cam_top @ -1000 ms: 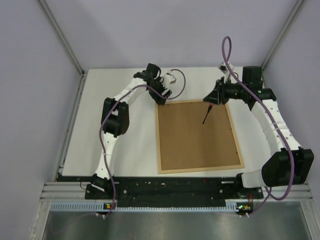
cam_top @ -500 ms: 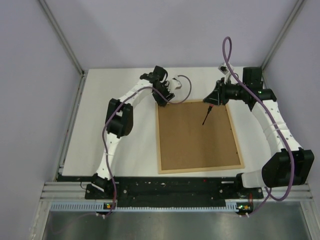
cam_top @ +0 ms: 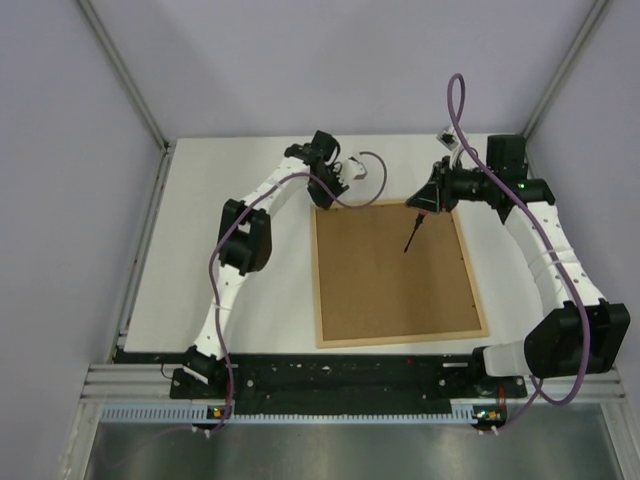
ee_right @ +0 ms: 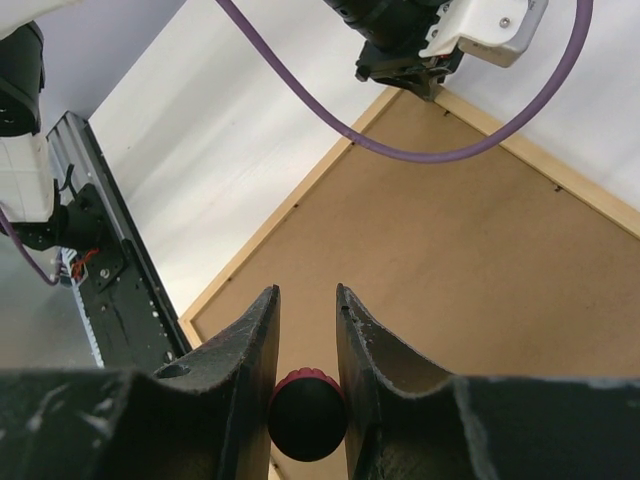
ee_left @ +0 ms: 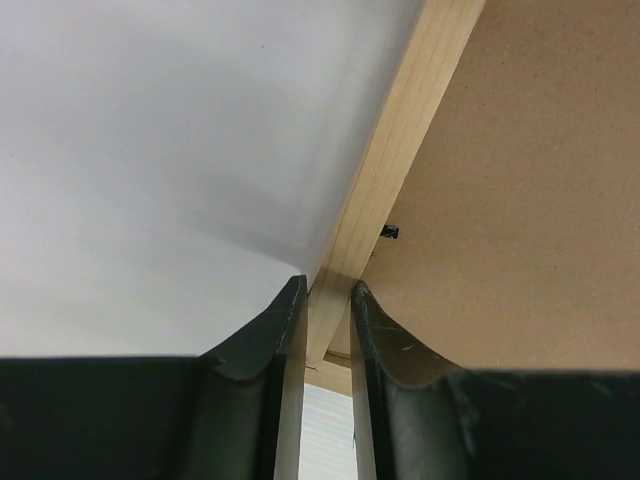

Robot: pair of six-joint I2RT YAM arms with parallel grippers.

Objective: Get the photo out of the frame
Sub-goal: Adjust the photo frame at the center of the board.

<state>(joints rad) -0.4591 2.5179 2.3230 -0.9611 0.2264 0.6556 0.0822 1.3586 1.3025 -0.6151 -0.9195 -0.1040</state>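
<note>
Left gripper [ee_left: 327, 300] shifted right onto frame [ee_left: 400, 150] corner, jaws narrow astride rim, contact unclear; right gripper [ee_right: 307, 320] unmoved, pinching black tool [ee_right: 307, 418].

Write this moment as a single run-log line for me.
left end effector: at far-left corner of frame, grip unclear | right end effector: holding black tool over brown board | photo: not visible

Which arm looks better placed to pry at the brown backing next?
Right, probably. The right gripper holds a pointed black tool aimed at the backing board near its far edge; the left gripper only pinches the frame at its corner rim.
</note>
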